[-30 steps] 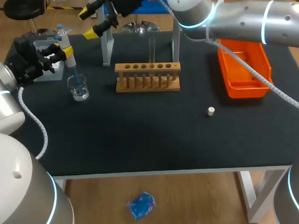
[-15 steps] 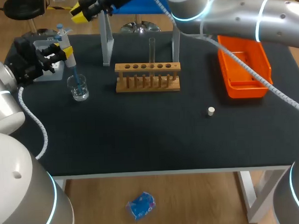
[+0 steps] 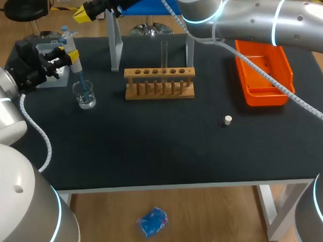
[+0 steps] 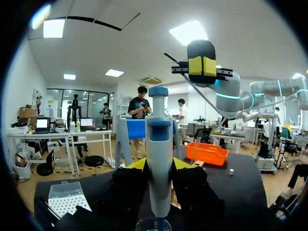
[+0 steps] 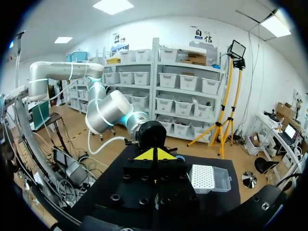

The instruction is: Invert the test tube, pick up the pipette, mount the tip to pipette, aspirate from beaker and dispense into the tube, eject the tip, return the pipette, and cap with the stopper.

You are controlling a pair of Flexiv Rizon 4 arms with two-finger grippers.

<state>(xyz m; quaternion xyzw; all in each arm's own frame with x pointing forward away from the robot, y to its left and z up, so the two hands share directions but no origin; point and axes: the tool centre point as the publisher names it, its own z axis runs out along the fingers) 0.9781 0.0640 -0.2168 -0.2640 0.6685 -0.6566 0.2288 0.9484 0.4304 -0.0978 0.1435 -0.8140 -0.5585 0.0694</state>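
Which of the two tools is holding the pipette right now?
The left tool, shut on the pipette with its tip in the beaker; the right tool holds nothing.

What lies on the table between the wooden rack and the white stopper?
Nothing; the head view shows only bare tabletop between wooden rack and stopper.

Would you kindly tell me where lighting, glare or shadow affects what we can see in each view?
Head view: even light; the clear beaker and test tube look faint against the black table. Left wrist view: ceiling lamps glare, yet the pipette in the left pincer is well lit. Right wrist view: the right pincer has a shaded black body; only its yellow tips stand out.
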